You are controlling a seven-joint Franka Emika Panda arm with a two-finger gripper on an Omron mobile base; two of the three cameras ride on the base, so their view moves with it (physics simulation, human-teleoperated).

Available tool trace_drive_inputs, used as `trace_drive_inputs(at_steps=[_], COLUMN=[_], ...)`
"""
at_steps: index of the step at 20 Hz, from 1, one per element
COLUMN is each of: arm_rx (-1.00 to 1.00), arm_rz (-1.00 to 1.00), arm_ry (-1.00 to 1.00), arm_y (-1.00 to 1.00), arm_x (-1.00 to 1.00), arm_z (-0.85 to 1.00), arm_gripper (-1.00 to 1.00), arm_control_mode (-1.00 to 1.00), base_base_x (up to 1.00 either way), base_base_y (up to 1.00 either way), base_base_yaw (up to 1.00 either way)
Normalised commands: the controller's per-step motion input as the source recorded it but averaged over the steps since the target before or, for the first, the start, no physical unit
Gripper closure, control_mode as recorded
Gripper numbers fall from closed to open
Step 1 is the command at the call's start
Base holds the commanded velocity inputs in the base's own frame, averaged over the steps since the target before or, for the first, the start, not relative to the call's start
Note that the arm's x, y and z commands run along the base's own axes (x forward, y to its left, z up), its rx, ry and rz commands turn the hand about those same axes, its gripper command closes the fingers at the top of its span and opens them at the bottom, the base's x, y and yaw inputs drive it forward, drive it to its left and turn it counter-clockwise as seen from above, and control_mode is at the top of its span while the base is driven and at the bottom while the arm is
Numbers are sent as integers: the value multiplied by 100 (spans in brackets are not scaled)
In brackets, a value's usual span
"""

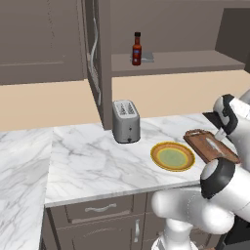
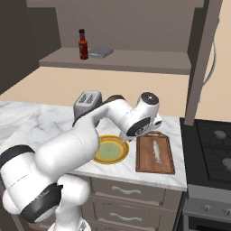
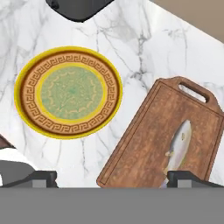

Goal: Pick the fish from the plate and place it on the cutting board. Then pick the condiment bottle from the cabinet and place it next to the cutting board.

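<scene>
Nearest you, your gripper [image 3: 109, 177] hangs spread wide and empty above the marble counter [image 1: 88, 161], one fingertip [image 3: 189, 176] over the near end of the cutting board [image 3: 164, 140]. The fish [image 3: 179, 144] lies lengthwise on that board, and the plate [image 3: 68, 92] sits bare just beside the board's left edge. Farther back you'll find the toaster [image 1: 126, 121], and beyond it the condiment bottle [image 1: 136, 49] standing upright on the cabinet [image 1: 176, 61] shelf, touching a flat grey object [image 1: 147, 57].

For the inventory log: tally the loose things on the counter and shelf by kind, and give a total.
Fish: 1
Plate: 1
Cutting board: 1
Toaster: 1
Sauce bottle: 1
Flat grey item beside the bottle: 1
Total: 6
</scene>
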Motion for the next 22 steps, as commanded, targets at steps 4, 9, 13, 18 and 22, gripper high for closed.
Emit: trace_drive_inputs(at_steps=[4,9,13,18,22], arm_rx=[0,0,1,3,5], arm_rz=[-2,-1,0,0,0], arm_ry=[-6,-3,0,0,0], arm_y=[42,45,43,43,39], arm_x=[-45,-41,-41,-44,-45], arm_z=[21,28,29,28,26], arm_gripper=[-100,-100,-100,-100,-100], arm_control_mode=[-100,-100,-100,-100,-100], base_base_x=[0,0,0,0,0], base_base_y=[0,0,0,0,0], base_base_yaw=[0,0,0,0,0])
